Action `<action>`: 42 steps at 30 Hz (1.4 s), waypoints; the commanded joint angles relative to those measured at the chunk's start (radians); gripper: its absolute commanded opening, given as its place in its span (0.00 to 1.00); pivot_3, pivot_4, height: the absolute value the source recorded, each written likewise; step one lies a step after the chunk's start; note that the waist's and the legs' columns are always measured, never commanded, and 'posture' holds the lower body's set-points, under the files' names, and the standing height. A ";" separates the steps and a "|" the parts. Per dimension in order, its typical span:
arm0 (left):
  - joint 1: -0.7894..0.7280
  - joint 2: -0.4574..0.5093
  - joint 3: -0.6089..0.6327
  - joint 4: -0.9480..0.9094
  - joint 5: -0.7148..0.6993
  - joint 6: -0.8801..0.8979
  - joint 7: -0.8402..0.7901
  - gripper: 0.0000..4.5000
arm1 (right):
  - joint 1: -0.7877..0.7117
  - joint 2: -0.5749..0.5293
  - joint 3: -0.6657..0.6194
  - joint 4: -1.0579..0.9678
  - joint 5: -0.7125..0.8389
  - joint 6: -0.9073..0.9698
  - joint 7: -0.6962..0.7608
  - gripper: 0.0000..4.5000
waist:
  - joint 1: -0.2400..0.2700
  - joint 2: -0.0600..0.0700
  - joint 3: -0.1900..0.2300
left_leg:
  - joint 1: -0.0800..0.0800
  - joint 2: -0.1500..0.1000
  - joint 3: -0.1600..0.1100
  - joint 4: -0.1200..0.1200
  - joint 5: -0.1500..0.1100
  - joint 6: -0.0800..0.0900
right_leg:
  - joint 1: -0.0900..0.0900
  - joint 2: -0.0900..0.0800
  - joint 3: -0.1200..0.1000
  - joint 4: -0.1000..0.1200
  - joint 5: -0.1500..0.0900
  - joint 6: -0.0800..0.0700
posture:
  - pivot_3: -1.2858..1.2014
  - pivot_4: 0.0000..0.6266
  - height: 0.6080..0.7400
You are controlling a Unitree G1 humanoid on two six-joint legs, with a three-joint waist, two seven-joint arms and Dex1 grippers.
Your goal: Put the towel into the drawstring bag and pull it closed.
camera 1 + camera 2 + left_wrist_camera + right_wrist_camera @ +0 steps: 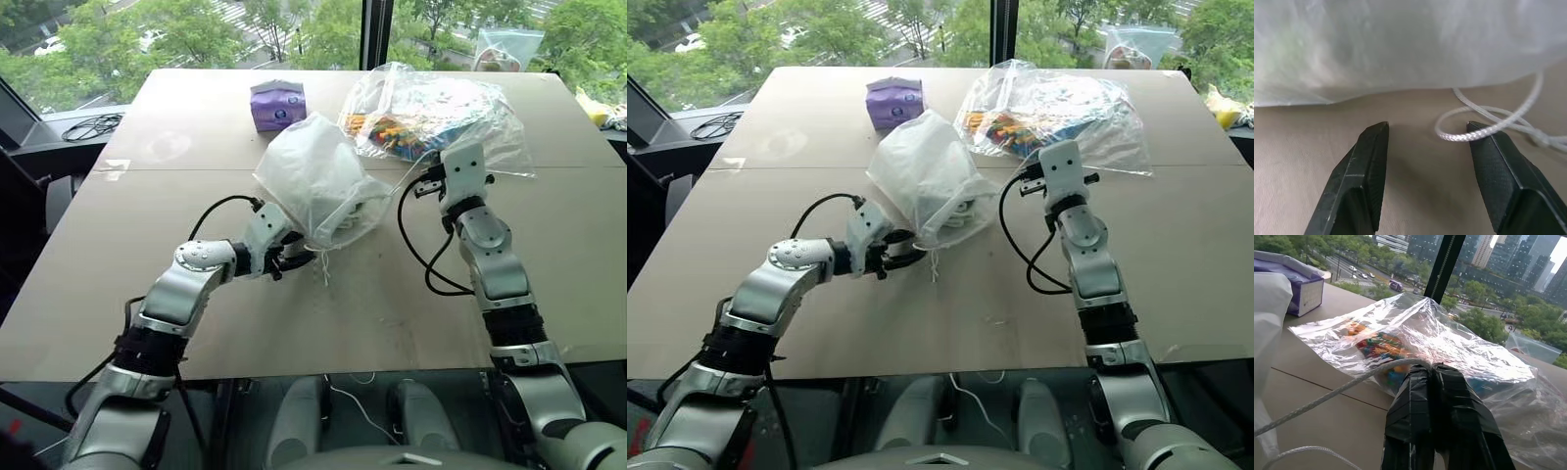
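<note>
Right wrist view: right gripper pinches the cord; left wrist view: left gripper spread beneath the drawstring bag, contents blurred.

A wide tan table with a seam running across it carries everything, and the small purple box standing near its far edge serves as the landmark. Just to the right of the box lies a large clear crinkly plastic bag with colourful contents. Nearer than the box, and close to it, the translucent white drawstring bag sits on the table, its thin cords trailing onto the bare surface.
</note>
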 commanded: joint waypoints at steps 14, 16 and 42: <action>0.070 -0.327 0.200 0.013 0.038 -0.237 0.425 0.57 | 0.031 0.029 0.013 -0.084 -0.007 0.013 0.002 0.00 | 0.011 0.000 0.000 | 0.000 0.001 0.001 0.001 0.000 0.001 | 0.000 0.001 0.001 0.001 0.000 0.000 | 0.52 0.24 1.00; 0.075 -0.351 0.221 0.023 0.057 -0.251 0.487 0.57 | 0.034 0.031 0.016 -0.083 -0.008 0.011 0.002 0.00 | 0.011 0.000 0.000 | 0.000 0.001 0.001 0.001 0.001 0.001 | 0.000 0.001 0.001 0.001 0.000 0.000 | 0.52 0.24 1.00; -0.059 -0.245 0.309 0.163 0.264 -0.401 0.809 0.52 | -0.032 -0.021 -0.036 0.010 0.004 -0.033 -0.001 0.00 | 0.011 -0.001 0.000 | 0.000 0.001 0.002 0.001 0.000 0.001 | 0.000 0.002 0.001 0.001 0.000 0.001 | 0.52 0.24 1.00</action>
